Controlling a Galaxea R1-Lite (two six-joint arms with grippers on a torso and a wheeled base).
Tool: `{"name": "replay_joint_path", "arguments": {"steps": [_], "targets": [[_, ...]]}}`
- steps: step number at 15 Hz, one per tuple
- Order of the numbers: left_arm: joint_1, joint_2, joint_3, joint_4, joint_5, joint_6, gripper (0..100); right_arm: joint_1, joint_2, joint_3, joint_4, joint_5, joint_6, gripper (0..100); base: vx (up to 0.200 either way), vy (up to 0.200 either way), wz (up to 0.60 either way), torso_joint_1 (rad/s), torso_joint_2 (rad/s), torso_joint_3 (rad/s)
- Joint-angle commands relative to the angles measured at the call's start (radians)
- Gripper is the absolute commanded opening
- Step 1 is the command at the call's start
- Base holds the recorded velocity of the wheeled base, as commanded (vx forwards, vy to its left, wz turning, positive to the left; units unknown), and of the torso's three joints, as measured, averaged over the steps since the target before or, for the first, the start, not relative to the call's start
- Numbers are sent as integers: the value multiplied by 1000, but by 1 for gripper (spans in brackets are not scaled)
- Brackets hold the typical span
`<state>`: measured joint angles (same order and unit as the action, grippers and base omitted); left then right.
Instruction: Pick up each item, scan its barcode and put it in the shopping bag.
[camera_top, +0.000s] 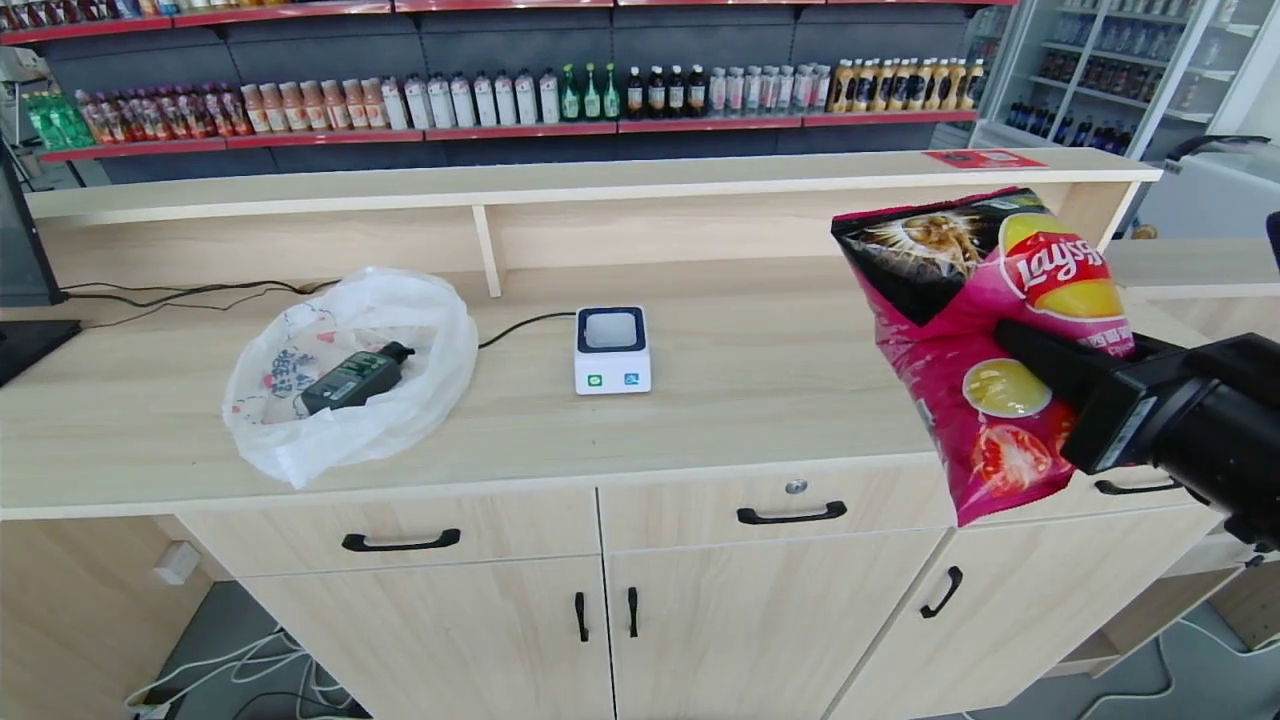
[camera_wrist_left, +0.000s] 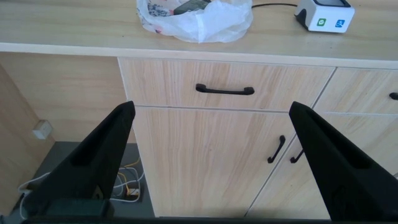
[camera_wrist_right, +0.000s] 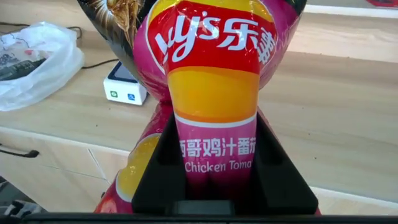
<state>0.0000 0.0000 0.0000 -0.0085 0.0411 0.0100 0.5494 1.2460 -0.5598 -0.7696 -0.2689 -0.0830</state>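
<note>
My right fingers are clenched on the chip bag, one on each side of its middle, so the packet pinches into a waist between them. I judge that a mid-body grip keeps the soft, air-filled packet from swinging or slipping. It hangs in the air off the right end of the surface, tilted, printed front toward my head camera. I cannot see a barcode from here, so it is probably on the back.

The scanner sits mid-surface with its window facing up, well apart from the packet. That placement means an item has to be carried over it with the code turned down.

To the left of it, the shopping bag lies slumped with its mouth open, a dark bottle already inside, so I take that one as done.

My left fingers are spread wide and hold nothing, parked low in front of the drawers, clear of the right arm's work.
</note>
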Motion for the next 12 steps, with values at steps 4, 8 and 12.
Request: {"name": "replay_joint_path", "arguments": {"steps": [4, 8, 12], "targets": [[2, 0, 0, -1, 0, -4, 100, 0, 20, -11, -4, -3, 11, 0, 0, 200, 0, -13, -4, 5], [0, 0, 0, -1, 0, -5, 100, -2, 20, -17, -4, -10, 9, 0, 0, 200, 0, 18, 6, 0], [0, 0, 0, -4, 2, -15, 100, -32, 138, -152, -8, -9, 11, 0, 0, 200, 0, 6, 1, 2]]}}
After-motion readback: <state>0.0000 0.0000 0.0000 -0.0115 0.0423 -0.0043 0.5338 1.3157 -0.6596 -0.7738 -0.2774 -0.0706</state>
